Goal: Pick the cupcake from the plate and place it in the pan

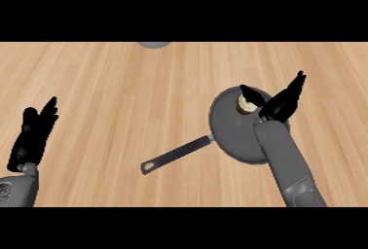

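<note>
A cupcake (pixel 246 104) with pale frosting and a dark base sits inside the grey pan (pixel 230 131), near the pan's far rim. The pan's dark handle (pixel 176 154) runs down to the left. My right hand (pixel 282 103) hovers just right of the cupcake, its fingers straight and spread upward and its thumb (pixel 251 93) arching over the cupcake's far side; it does not hold the cupcake. My left hand (pixel 34 130) stays open at the left edge, fingers up. A grey plate (pixel 154 44) shows only as a sliver at the top edge.
The wooden counter (pixel 129 97) stretches between the two arms. My right forearm (pixel 289 165) crosses the pan's right side.
</note>
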Controlling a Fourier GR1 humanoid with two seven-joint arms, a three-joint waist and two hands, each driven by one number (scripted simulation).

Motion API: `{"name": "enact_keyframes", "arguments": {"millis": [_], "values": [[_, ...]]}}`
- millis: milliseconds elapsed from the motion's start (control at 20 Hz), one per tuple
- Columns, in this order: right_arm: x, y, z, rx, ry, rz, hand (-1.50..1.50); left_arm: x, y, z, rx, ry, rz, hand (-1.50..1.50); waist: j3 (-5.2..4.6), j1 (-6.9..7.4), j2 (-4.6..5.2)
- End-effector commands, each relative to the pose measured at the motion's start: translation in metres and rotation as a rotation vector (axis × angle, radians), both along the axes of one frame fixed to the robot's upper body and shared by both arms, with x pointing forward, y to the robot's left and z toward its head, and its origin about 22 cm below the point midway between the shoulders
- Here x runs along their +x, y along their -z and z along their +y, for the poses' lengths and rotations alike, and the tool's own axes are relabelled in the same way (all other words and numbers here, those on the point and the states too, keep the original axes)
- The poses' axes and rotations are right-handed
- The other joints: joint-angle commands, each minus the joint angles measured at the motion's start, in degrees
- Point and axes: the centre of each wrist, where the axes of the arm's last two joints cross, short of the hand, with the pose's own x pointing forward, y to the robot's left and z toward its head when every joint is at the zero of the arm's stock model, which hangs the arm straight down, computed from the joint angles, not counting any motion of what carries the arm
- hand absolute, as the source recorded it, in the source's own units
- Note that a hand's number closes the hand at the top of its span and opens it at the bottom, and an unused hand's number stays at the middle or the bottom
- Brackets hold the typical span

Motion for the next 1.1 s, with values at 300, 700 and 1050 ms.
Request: {"name": "enact_keyframes", "arguments": {"millis": [300, 700, 1050], "values": [[-0.075, 0.024, -0.008, 0.044, 0.147, -0.102, -1.5, -0.014, 0.006, 0.007, 0.006, -0.05, 0.029, 0.0, -0.18, -3.08, -1.45], [-0.192, 0.015, -0.041, 0.039, 0.114, -0.112, -1.5, -0.026, 0.014, 0.012, 0.014, -0.094, 0.025, 0.0, -0.23, -5.16, -1.48], [-0.294, -0.034, -0.055, 0.036, 0.088, -0.085, -1.5, -0.019, -0.004, 0.022, -0.002, -0.079, 0.02, 0.0, -0.15, -3.45, -0.86]]}}
